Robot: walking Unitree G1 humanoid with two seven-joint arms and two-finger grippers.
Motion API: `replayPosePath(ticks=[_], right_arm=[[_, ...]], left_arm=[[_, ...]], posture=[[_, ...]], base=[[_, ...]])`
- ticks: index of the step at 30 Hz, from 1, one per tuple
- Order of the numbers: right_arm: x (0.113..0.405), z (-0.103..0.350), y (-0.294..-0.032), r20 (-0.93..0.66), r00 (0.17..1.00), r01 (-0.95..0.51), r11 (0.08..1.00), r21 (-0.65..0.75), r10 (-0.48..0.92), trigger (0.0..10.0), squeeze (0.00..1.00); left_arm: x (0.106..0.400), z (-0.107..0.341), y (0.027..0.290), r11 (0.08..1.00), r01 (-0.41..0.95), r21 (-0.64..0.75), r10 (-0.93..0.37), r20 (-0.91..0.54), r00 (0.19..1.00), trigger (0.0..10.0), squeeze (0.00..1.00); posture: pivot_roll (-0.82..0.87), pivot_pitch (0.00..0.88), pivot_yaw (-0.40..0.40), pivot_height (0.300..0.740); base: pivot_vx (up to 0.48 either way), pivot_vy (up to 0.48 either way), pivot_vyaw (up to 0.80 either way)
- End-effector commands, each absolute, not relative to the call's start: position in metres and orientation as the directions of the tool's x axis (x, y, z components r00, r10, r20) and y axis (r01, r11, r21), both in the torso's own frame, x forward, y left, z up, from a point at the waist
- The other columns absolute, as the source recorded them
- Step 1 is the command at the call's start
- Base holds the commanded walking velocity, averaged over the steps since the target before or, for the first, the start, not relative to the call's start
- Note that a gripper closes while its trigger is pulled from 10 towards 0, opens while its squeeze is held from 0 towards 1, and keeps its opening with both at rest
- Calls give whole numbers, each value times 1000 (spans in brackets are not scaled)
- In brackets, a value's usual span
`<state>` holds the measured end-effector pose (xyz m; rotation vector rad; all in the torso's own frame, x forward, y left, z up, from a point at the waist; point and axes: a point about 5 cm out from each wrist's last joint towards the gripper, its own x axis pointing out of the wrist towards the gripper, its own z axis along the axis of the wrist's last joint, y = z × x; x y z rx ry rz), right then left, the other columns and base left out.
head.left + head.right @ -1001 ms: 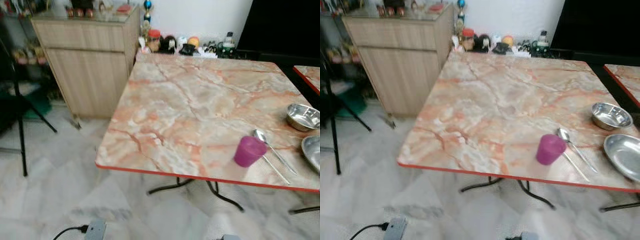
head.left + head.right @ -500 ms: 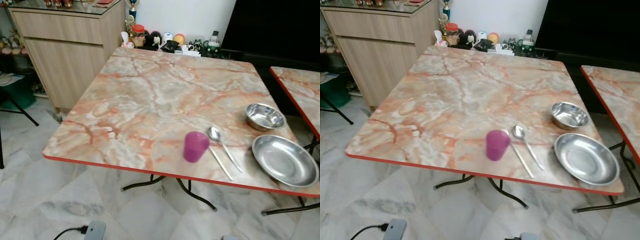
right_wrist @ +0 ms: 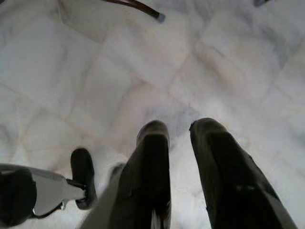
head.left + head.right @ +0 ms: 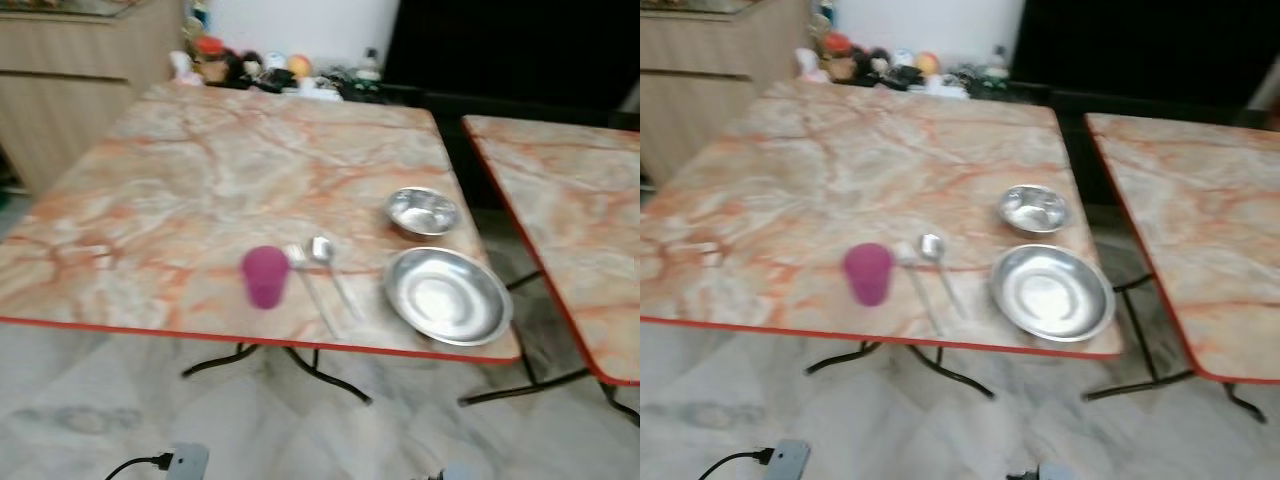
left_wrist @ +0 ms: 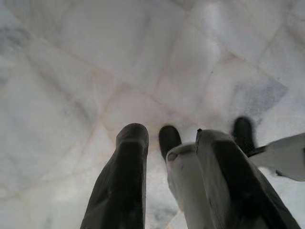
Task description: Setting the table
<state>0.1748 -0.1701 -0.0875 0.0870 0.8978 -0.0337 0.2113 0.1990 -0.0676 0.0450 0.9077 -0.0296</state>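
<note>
On the marble table (image 4: 230, 170) with its red edge, a purple cup (image 4: 265, 277) stands near the front rim. Just right of it lie a fork (image 4: 312, 295) and a spoon (image 4: 322, 250), side by side. Farther right sits a steel plate (image 4: 447, 295), and a small steel bowl (image 4: 423, 211) sits behind it. My left gripper (image 5: 171, 138) hangs open over the pale floor tiles with nothing between its fingers. Over the tiles too, my right gripper (image 3: 180, 126) is open and holds nothing.
A second marble table (image 4: 570, 210) stands to the right across a narrow gap. A wooden cabinet (image 4: 70, 80) is at the back left, and small figurines (image 4: 270, 70) line the far wall. A grey part of my own arm with a cable shows in front.
The camera has swung to the right, so the table has slid left in the picture and more of the second table has come into view. The tableware has not moved.
</note>
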Motion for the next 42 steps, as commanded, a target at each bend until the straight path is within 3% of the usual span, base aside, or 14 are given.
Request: replayPosePath(ticks=[1,12,18,21,24,36,37,38,39,42], right_arm=[[172,-88,-172,-787,617,72,996,60,3,10000,0],[184,-81,-176,-731,682,56,997,54,2,10000,0],[198,-67,-190,-628,777,108,992,59,-47,10000,0],[208,-56,-203,-538,832,222,970,99,-135,10000,0],[215,-42,-205,-421,893,217,971,99,-157,10000,0],[192,-4,-202,-167,963,233,967,106,-214,10000,0],[193,4,-203,-132,968,229,967,115,-214,10000,706],[193,12,-203,-103,970,231,965,126,-219,10000,706],[195,20,-205,-72,972,233,962,139,-225,10000,1000],[206,39,-208,-11,972,235,958,166,-236,10000,1000]], left_arm=[[203,-72,200,999,38,27,-1,-809,588,10000,0],[203,-73,199,999,37,24,-2,-810,587,10000,0],[204,-72,200,999,33,27,2,-809,588,10000,0],[203,-73,200,999,39,28,1,-811,585,10000,0],[202,-73,199,999,40,27,-2,-811,585,10000,0],[200,-74,198,999,43,28,-2,-815,580,10000,0],[200,-74,198,999,45,28,-3,-815,579,10000,0],[199,-75,198,998,47,28,-4,-816,578,10000,0],[199,-75,197,998,50,28,-6,-817,576,10000,0],[197,-76,196,998,59,29,-10,-819,574,10000,0]], posture=[[7,105,-24,740],[0,102,-29,740],[-21,99,-30,740],[-28,93,-36,740],[-27,92,-38,740],[-43,89,-60,740],[-43,89,-60,740],[-52,84,-59,740],[-54,81,-58,740],[-55,77,-57,740]], base=[[0,0,0],[0,0,0],[0,0,0],[0,0,0],[0,0,0],[0,0,0],[0,0,0],[0,0,0],[0,0,0],[0,0,0]])
